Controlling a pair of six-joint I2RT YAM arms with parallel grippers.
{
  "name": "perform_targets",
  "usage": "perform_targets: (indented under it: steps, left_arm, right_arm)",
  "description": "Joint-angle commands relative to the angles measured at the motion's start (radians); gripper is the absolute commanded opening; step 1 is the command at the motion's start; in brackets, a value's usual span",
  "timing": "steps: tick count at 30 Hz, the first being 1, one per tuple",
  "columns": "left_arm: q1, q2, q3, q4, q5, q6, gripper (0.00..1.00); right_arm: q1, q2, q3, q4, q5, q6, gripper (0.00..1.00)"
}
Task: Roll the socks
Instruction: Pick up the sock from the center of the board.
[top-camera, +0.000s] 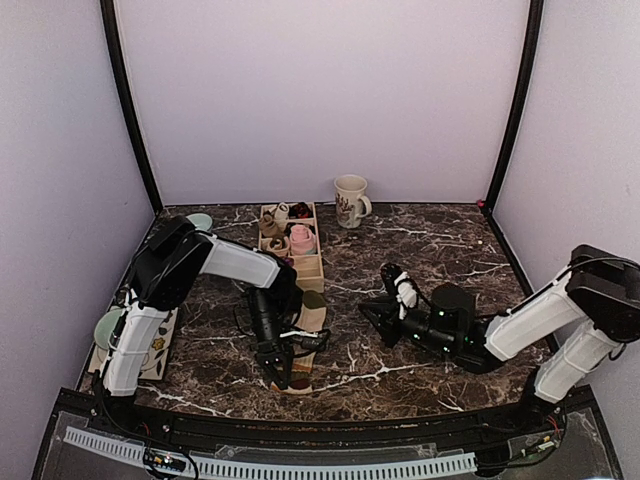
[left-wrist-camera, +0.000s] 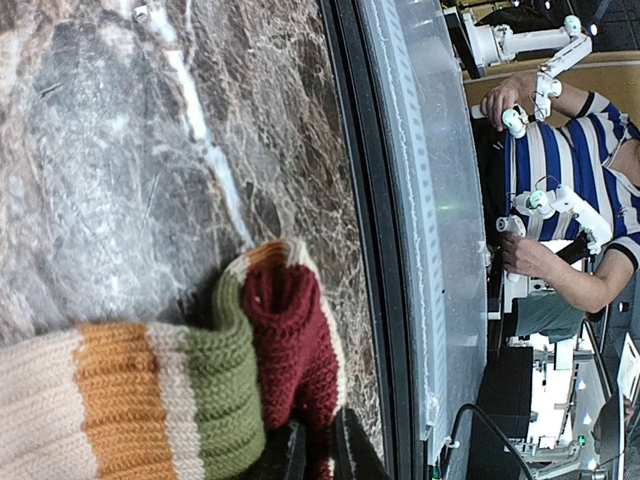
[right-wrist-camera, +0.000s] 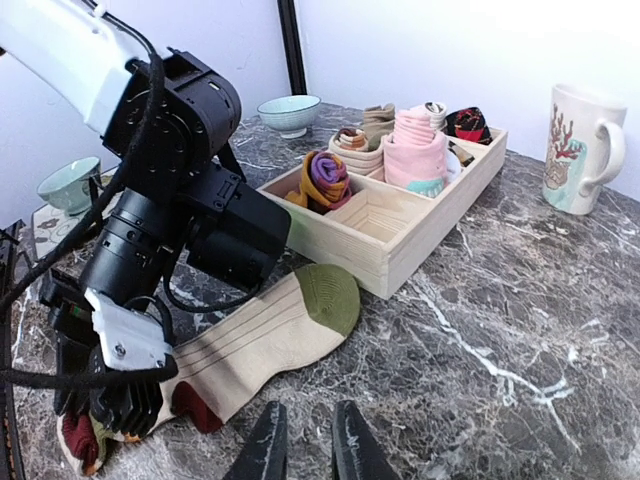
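Pinched the curled maroon cuff end of the beige sock (right-wrist-camera: 270, 335) in the left gripper (left-wrist-camera: 318, 450), closed on the knit near the front edge of the bench (right-wrist-camera: 520, 330), the long axis running away from that grip to a green toe just beside the wooden tray (right-wrist-camera: 400, 250). Held the right gripper (right-wrist-camera: 305, 450) off to the sock's right, apart from it and facing its side, jaws only narrowly parted and empty. Judged the left arm far the nearer, and the likely roll direction as cuff to toe, away from the arm bases.
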Motion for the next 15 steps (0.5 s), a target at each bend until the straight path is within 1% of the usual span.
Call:
perform_targets:
  steps: [1,2,4,5,8,11,15]
  left_arm:
    - [-0.011,0.03,-0.011,0.083,-0.153,0.026,0.12]
    - [-0.012,0.026,-0.02,0.09,-0.18,0.024,0.12]
    - [-0.014,0.017,-0.038,0.102,-0.201,0.02,0.12]
    - [-0.015,0.012,-0.044,0.104,-0.205,0.021,0.12]
    - [-0.015,0.006,-0.043,0.104,-0.209,0.019,0.12]
    - [-0.017,0.005,-0.042,0.106,-0.205,0.019,0.12]
    - [-0.017,0.002,-0.047,0.113,-0.21,0.014,0.12]
  right_arm:
    - [-0.066,0.034,0.122,-0.172,-0.124,0.078,0.05]
    - [-0.082,0.074,0.171,-0.207,-0.181,0.115,0.0]
    - [-0.106,0.144,0.276,-0.289,-0.269,0.179,0.0]
    - [-0.113,0.183,0.34,-0.318,-0.314,0.209,0.0]
    - [-0.124,0.313,0.467,-0.389,-0.44,0.294,0.0]
    - [-0.127,0.407,0.557,-0.417,-0.507,0.357,0.0]
    - [-0.126,0.498,0.632,-0.415,-0.569,0.412,0.0]
